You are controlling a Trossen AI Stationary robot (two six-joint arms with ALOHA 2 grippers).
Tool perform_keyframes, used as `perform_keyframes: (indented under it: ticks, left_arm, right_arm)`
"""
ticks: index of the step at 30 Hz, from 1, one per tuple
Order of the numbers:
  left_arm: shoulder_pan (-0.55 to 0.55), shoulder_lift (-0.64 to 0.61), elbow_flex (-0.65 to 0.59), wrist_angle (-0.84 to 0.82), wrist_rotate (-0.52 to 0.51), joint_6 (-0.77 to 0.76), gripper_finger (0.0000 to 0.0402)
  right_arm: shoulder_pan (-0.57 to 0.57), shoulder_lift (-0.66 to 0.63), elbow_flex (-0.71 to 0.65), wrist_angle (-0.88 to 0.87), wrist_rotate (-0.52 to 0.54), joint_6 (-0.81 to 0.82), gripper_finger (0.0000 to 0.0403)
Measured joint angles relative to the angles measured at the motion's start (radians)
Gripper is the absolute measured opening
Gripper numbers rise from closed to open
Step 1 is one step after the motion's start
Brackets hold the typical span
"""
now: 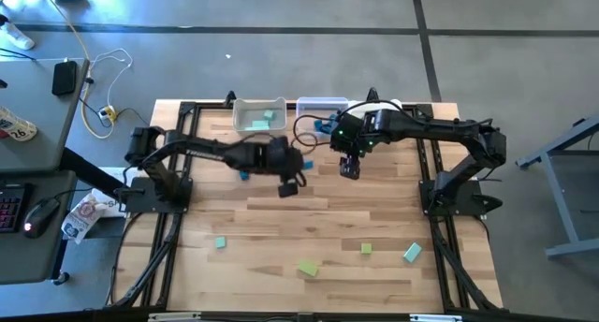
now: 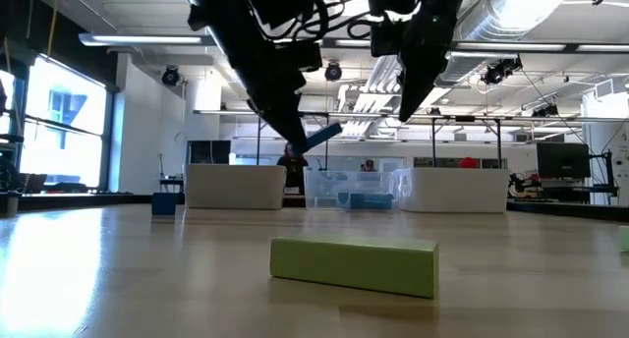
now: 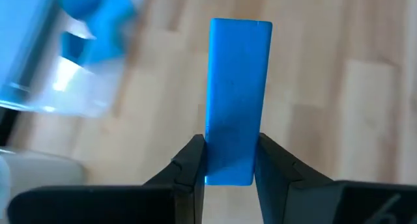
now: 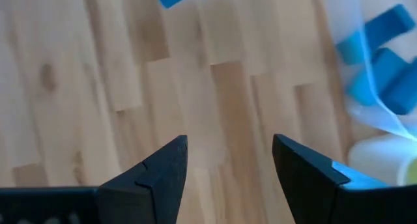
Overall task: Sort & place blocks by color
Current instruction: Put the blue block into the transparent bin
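You can see the blue bar's (image 3: 238, 97) lower end: left gripper (image 3: 228, 162) fingers hold the bar by its sides; nearby bin (image 3: 45, 61) blurred.

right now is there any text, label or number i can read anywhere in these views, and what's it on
"16" (perhaps "76"): red digits on a white card or sticker at the left edge of the high view, on the grey side desk.
Crumpled wrapper beside the table's left corner: printed, but too small to read.
No text shows on the blocks, bins or arms.
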Motion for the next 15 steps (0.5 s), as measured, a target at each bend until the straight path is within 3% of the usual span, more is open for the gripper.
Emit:
perform_keyframes:
  ticks: [8, 15]
  left_arm:
    - [0.152, 0.0, 0.0, 0.196, 0.002, 0.099, 0.0069]
    - [0.282, 0.0, 0.001, 0.402, 0.114, 0.117, 0.0069]
  right_arm:
    - [0.0, 0.0, 0.0, 0.013, 0.128, 0.032, 0.0211]
    - [0.0, 0.0, 0.0, 0.074, 0.146, 0.031, 0.0211]
